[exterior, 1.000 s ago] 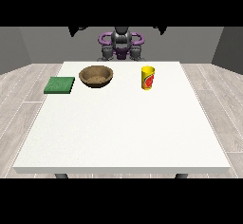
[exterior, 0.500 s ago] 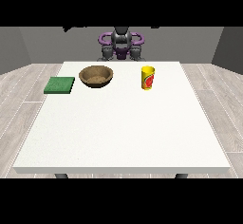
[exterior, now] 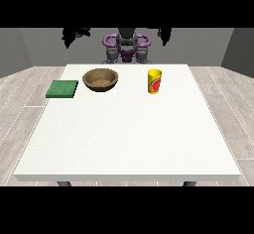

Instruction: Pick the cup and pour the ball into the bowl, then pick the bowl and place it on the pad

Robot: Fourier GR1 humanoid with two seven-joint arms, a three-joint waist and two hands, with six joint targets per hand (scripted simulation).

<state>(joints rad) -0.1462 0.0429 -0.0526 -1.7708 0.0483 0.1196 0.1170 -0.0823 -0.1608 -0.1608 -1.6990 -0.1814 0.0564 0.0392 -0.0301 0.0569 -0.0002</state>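
**Big white table, everything parked along the far edge**

The white table (exterior: 129, 134) fills most of the frame, flat and bare across its middle and bottom. In the upper part sit a round brown wooden bowl (exterior: 100, 79), a flat green square pad (exterior: 62, 88) just left of it at the edge, and a yellow cup (exterior: 155, 81) well apart at right. Both hands (exterior: 74, 33) (exterior: 164, 33) hang raised up top, clear of everything; can't tell how the fingers lie.
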